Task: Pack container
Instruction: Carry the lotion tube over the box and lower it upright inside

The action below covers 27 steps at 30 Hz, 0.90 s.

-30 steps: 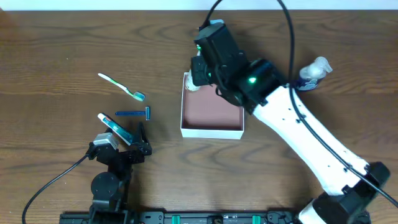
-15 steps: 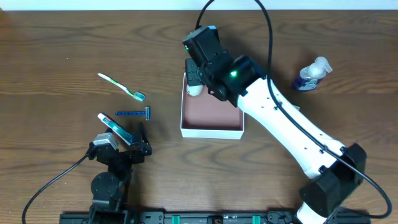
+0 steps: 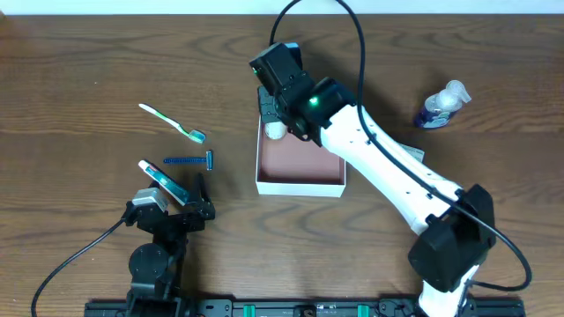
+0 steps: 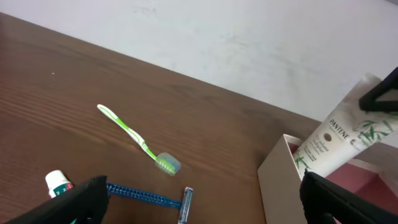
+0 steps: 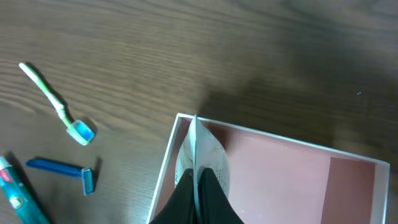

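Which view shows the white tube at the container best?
Left wrist: the tube shows side-on, label readable, tilted over the container wall. Overhead shows only its cap under the right arm; right wrist sees it edge-on.

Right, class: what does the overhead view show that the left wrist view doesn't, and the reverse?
Only overhead: the small white-topped bottle at the far right, and the white right arm crossing the container. Only left wrist: the Pantene lettering on the tube. Both: the green toothbrush, the blue razor, and that tube at the container's corner.
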Each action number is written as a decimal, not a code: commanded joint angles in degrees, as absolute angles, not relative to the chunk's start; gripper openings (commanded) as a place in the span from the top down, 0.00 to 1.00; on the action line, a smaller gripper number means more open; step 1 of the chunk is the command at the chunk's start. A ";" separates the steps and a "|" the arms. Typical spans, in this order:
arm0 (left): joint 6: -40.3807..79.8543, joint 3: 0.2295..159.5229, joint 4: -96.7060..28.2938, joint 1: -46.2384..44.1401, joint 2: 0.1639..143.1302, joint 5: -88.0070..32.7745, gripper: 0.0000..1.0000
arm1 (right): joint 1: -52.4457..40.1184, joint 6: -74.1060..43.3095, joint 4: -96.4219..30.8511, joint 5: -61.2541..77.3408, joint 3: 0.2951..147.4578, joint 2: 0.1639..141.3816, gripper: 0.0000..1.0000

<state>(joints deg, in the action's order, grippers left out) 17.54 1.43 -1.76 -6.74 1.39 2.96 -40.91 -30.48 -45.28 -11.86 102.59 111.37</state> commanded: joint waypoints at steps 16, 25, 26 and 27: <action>16.53 0.23 -3.88 -6.39 1.37 3.60 0.02 | -41.32 -31.29 -42.13 -13.43 103.66 111.42 0.54; 16.53 0.23 -3.88 -6.39 1.37 3.60 0.02 | -41.32 -35.73 -42.92 -11.49 103.66 111.39 0.61; 16.53 0.23 -3.88 -6.39 1.37 3.60 0.02 | -41.32 -36.69 -43.27 -11.42 103.66 111.39 0.62; 16.53 0.23 -3.88 -6.39 1.37 3.60 0.02 | -41.32 -37.23 -43.51 -11.25 103.66 111.39 0.64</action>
